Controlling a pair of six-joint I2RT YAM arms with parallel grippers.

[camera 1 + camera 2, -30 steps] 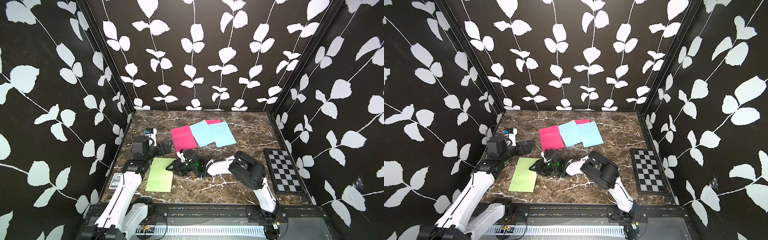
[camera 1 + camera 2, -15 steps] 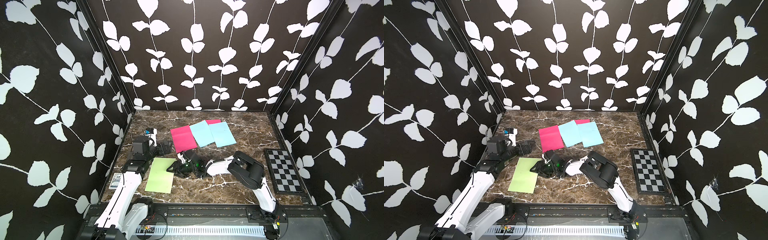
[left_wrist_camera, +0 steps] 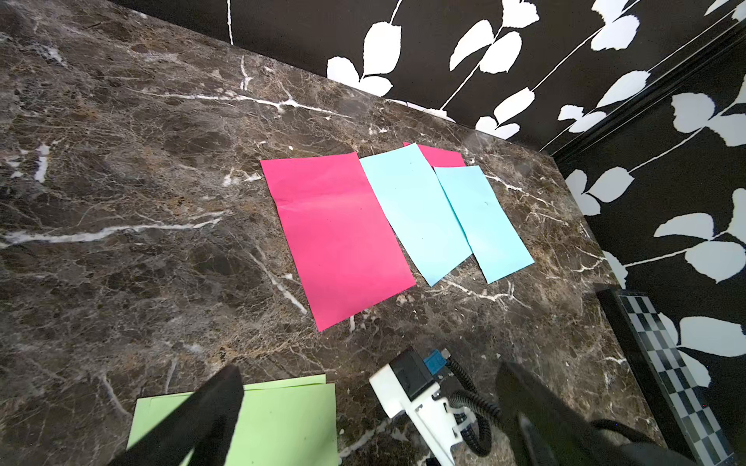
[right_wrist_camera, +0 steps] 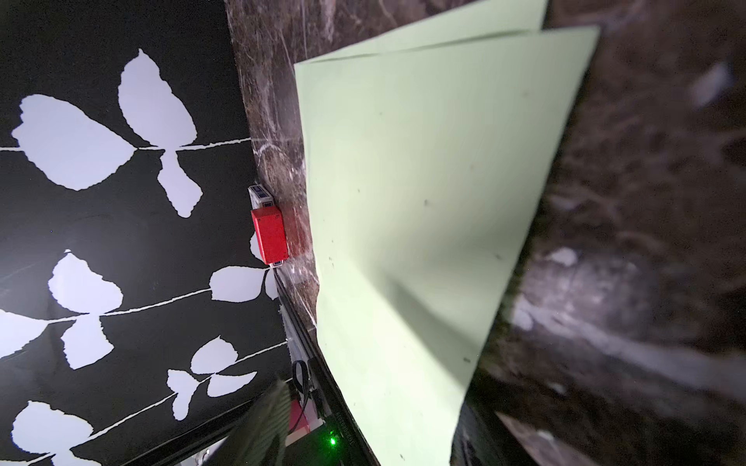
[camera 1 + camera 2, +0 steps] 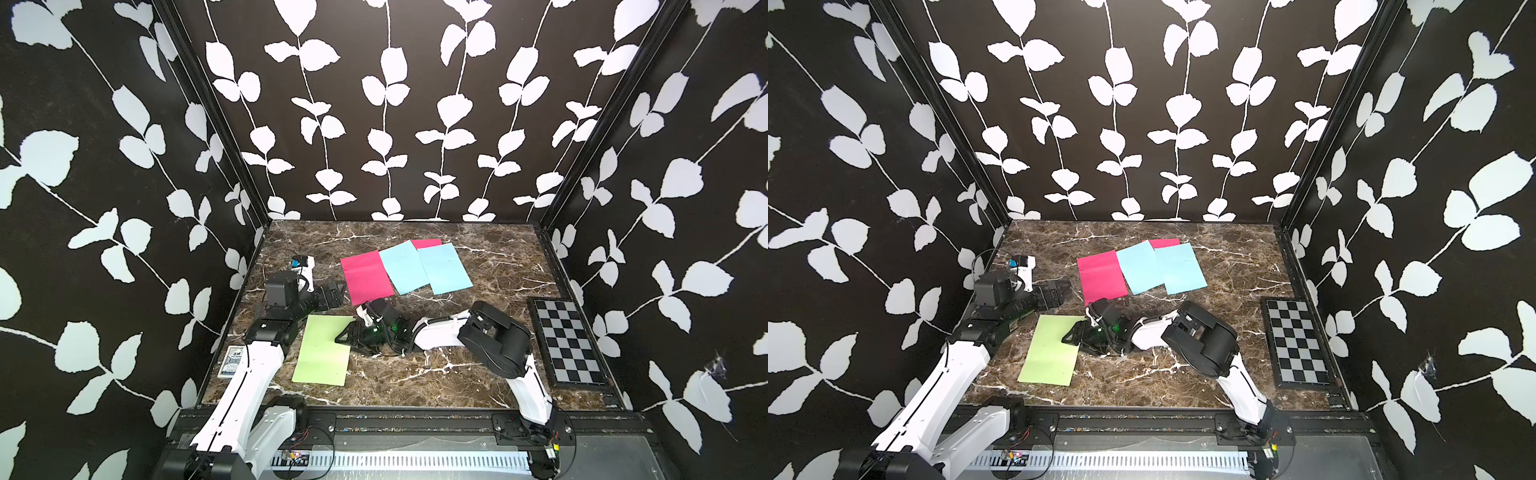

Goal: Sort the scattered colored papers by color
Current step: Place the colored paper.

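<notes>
Marble table (image 5: 478, 374), 12 = back wall. My R arm (image 5: 490, 340) lies low, elbow bent, reaching from 5 toward 9. My L arm (image 5: 266, 353) runs from 7 to 9, wrist turned toward 3. Green papers (image 5: 322, 361) lie flat at 8. Pink papers (image 5: 365, 276) & blue papers (image 5: 444, 268) overlap near 12. R gripper (image 5: 345, 332) is at the green stack's 3 o'clock edge, width can't tell. L gripper (image 5: 332, 293) is wide, holding nothing.

Right pincer (image 5: 347, 334) low at the edge of the green sheets (image 5: 322, 359). Ahead of it: flat sheets only, then the left arm (image 5: 262, 361) bars the way. On its wall side: left pincer (image 5: 332, 293) near, pink sheet (image 5: 365, 277) flat just beyond. Behind it: right arm (image 5: 494, 340). On its rail side: bare table (image 5: 415, 380), passage free. Checkerboard (image 5: 567, 340) well apart
</notes>
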